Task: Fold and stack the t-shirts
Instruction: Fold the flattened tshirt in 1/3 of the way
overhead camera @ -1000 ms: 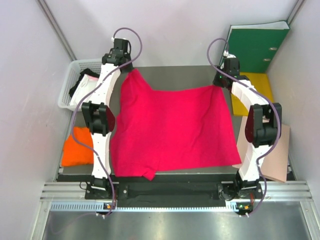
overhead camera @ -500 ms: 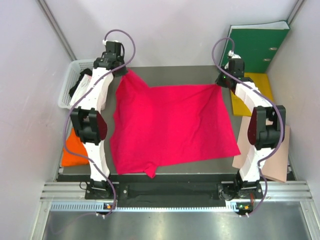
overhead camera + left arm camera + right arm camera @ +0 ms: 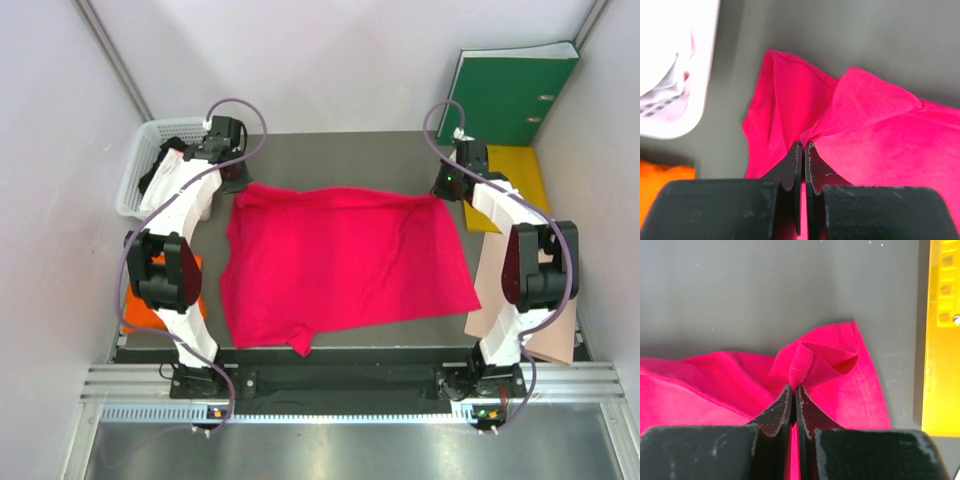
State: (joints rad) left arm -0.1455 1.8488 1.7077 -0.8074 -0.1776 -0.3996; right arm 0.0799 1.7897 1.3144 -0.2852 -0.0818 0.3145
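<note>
On the dark table, left pincer and right pincer clench the magenta t-shirt.

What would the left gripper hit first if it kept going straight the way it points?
The left gripper, shut on the magenta t-shirt, would first meet that shirt's bunched fold; beyond it, probably just bare table.

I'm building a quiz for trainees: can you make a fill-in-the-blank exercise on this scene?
The left gripper and right gripper are both ___ on far corners of the red shirt.
The basket at the far left is ___.
The upright folder at the far right is ___.
The small shirt left of the red one is ___.
Missing: shut, white, green, orange.
</note>
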